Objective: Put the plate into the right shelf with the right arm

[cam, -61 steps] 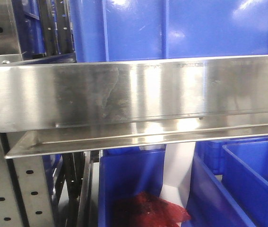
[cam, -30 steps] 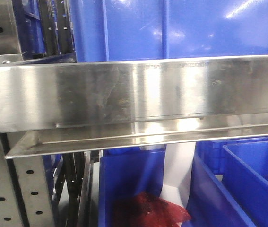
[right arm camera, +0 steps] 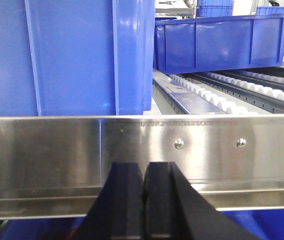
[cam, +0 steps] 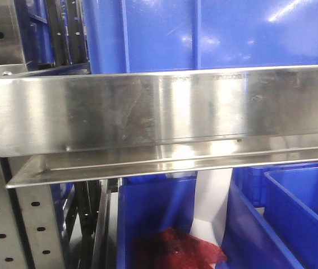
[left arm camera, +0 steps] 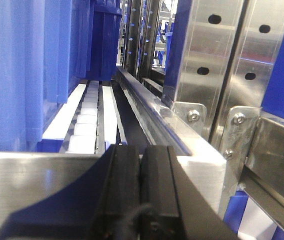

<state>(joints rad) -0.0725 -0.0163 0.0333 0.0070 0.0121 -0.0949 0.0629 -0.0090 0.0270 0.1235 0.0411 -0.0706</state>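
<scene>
The plate is out of view in every frame. The right shelf shows as a brushed steel front lip (cam: 159, 112) filling the front view. My right gripper (right arm camera: 144, 167) is shut with nothing between its black fingers, close in front of that steel lip (right arm camera: 56, 150) and just below its top edge. My left gripper (left arm camera: 142, 150) is also shut and empty. It sits level with the top of a steel lip (left arm camera: 31, 185), beside the rack's corner bracket (left arm camera: 242, 125).
A big blue bin (cam: 203, 33) stands on the shelf behind the lip, with more blue bins (cam: 153, 213) below, one holding something red (cam: 175, 249). Perforated steel posts (cam: 30, 224) rise at the left. White rollers (right arm camera: 207, 95) run back beside a blue bin (right arm camera: 81, 55).
</scene>
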